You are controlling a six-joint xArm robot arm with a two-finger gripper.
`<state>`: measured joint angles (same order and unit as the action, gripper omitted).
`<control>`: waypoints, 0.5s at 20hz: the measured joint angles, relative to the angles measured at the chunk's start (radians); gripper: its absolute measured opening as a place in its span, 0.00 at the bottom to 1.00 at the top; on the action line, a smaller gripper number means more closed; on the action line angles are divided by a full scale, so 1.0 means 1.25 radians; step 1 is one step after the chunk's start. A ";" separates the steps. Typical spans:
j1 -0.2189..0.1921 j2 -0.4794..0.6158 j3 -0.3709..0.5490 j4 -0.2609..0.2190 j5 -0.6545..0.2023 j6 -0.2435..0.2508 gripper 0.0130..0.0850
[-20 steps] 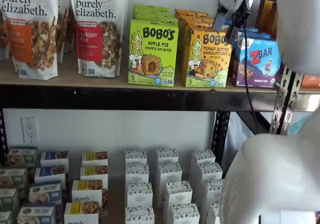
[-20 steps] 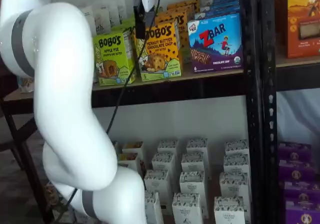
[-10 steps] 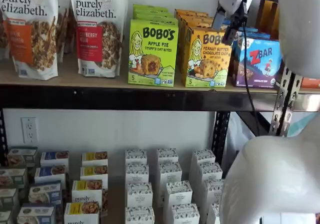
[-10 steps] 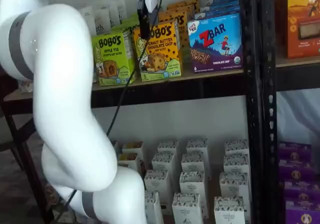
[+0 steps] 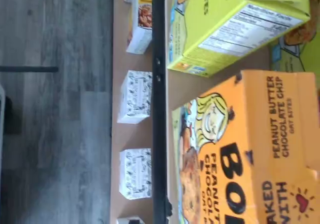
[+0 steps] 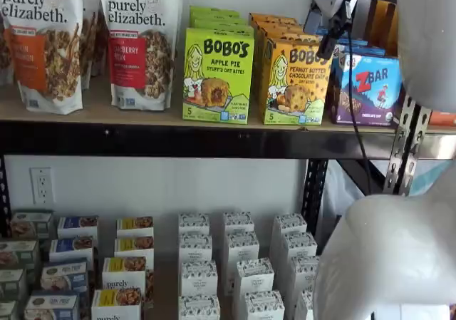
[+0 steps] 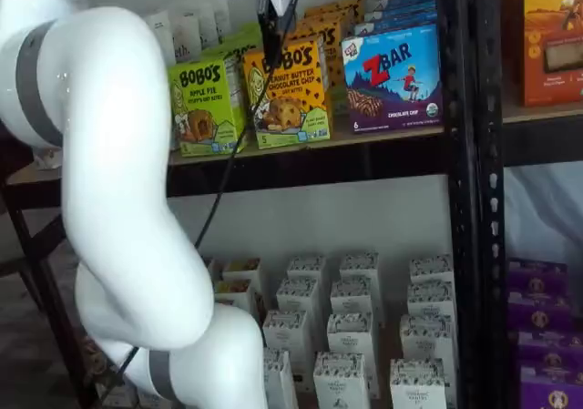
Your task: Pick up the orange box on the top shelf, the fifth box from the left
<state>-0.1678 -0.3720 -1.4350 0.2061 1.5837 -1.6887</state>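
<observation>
- Plainly the approach step is in hand: the white-bodied gripper with two black fingers (image 6: pixel 329 33) hangs from above at the top front edge of the upright yellow-orange Bobo's Peanut Butter Chocolate Chip carton (image 6: pixel 293 82), and no grasp is made yet.
- That orange carton stands on the tan board top shelf with its black metal front beam (image 6: pixel 142 139); the green Bobo's Apple Pie box (image 6: pixel 217 75) is just beside it at nine o'clock and the blue-purple ZBar box (image 6: pixel 368 89) close at three o'clock.
- In a shelf view only one dark finger (image 7: pixel 269 31) shows, in front of the carton's upper corner at about ten o'clock; the pictures alone do not show a gap, but the jaws appear to stand at their widest, with nothing between them.
- The wrist view shows the carton's orange front face in its right half, with the green box nearby.
- Next, I judge, the fingers must straddle the carton's top, clear both neighbours, then close and lift.
</observation>
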 joint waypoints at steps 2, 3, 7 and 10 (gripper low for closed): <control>0.003 0.009 -0.009 -0.005 -0.003 0.001 1.00; 0.004 0.013 -0.014 -0.007 -0.004 0.002 1.00; 0.014 0.040 -0.040 -0.018 -0.001 0.009 1.00; 0.018 0.070 -0.071 -0.022 0.015 0.013 1.00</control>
<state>-0.1453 -0.2844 -1.5232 0.1780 1.6026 -1.6727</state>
